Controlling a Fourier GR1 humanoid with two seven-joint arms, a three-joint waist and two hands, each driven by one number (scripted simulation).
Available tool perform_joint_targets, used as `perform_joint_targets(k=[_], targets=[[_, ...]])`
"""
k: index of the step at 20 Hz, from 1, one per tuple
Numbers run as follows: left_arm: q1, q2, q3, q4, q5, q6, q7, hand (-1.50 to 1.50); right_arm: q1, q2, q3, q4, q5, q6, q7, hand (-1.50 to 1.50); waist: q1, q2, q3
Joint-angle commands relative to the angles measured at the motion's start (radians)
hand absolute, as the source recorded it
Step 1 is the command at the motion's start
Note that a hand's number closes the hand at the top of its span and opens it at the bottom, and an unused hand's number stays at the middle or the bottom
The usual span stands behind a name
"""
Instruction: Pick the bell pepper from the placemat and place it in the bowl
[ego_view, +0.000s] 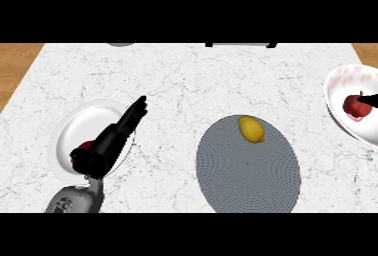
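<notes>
**One hand over white plate, pepper in bowl**

Left robot hand (111, 142): fingers straight, holding nothing, above white plate (74, 131). Yellow lemon (252, 128): on grey placemat (247, 172), upper part, mid-tabletop (184, 80). Bowl (347, 107): right edge, with red item (357, 106). Judged: pick and placement both done.

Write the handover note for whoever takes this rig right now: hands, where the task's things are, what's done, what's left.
Left hand: open, fingers straight, over the white plate at the left; a red item under it is mostly hidden.
Right hand: only a dark tip shows at the right edge, beside the red bell pepper; finger state unclear.
Bell pepper lies inside the white bowl at the right.
Grey placemat holds only a yellow lemon.
Done: pepper is in the bowl.
Left: pull the right hand clear.
</notes>
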Motion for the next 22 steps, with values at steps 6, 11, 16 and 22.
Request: perform_joint_targets(k=[6,11,16,22], targets=[[0.011,-0.027,0.001,0.001,-0.013,0.027,0.018,0.00,-0.040,-0.089,-0.199,0.044,-0.197,-0.067,-0.044,-1.50,-0.015,-0.006,-0.001],[0.045,0.019,0.033,-0.036,0.021,-0.024,-0.003,0.00,0.084,-0.196,-0.313,0.071,-0.311,-0.006,-0.120,-1.50,-0.026,-0.009,-0.001],[0.007,-0.010,0.028,-0.037,0.008,0.006,0.047,0.00,0.209,-0.300,-0.419,0.135,-0.404,0.039,-0.241,-1.50,-0.035,-0.005,0.001],[0.029,-0.021,0.012,-0.069,-0.017,0.019,0.055,0.00,0.325,-0.378,-0.512,0.220,-0.515,0.162,-0.353,-1.50,-0.024,-0.006,0.001]])
